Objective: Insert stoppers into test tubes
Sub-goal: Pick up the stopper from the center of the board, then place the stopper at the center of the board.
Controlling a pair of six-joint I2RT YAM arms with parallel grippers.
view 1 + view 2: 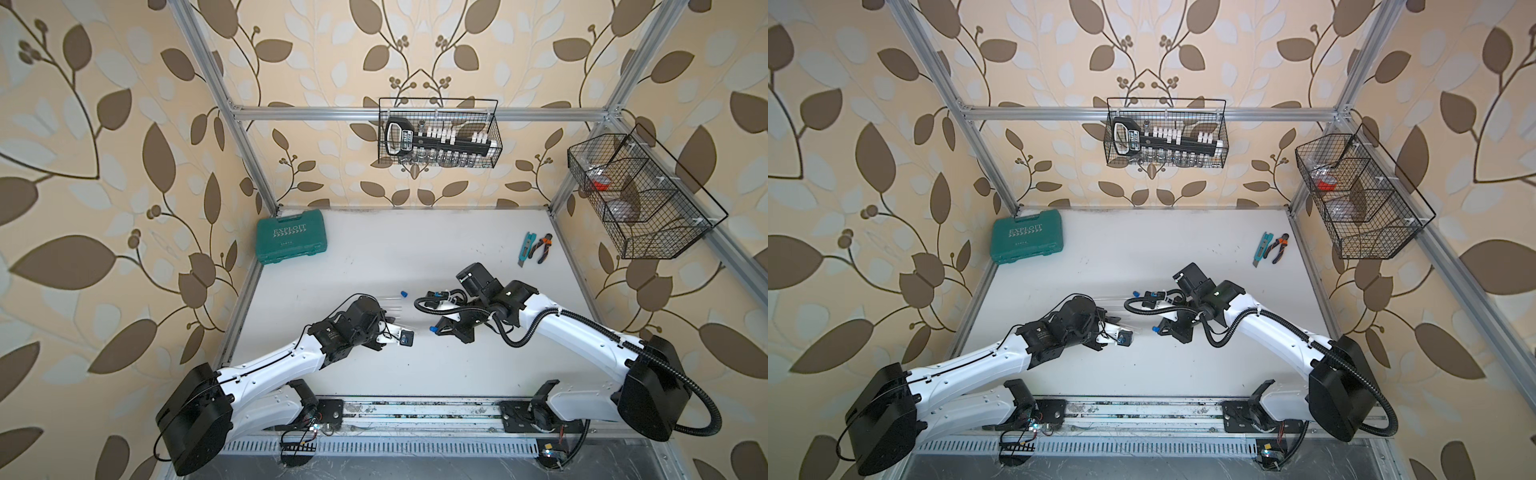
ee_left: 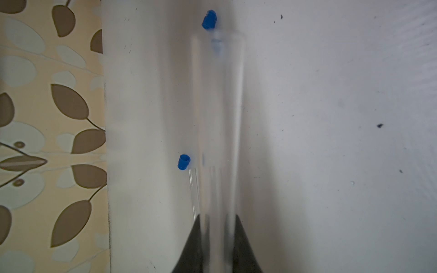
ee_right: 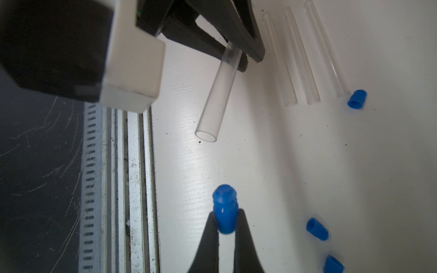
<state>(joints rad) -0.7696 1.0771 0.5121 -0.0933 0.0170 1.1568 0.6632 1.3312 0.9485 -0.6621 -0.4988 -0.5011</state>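
Right pincer (image 3: 224, 221), foreground of the right wrist view: fingers closed on a blue stopper (image 3: 223, 205), its ridged nose projecting forward. Beyond it, and apart from it, the open mouth of a clear tube (image 3: 216, 101) faces the stopper. The left pincer (image 3: 238, 56) is clamped on this tube further up its length. Three spare tubes (image 3: 301, 63) lie side by side on the white desk (image 3: 307, 153) past the left pincer, mouths turned the same way. One loose stopper (image 3: 357, 99) lies just beside the mouth of the outermost spare tube; two other stoppers (image 3: 317, 229) lie nearer the right pincer. Far end of the desk, in both top views: green case (image 1: 291, 237), knife (image 1: 525, 248), pliers (image 1: 545, 243). Back wall: wire basket (image 1: 498, 133).
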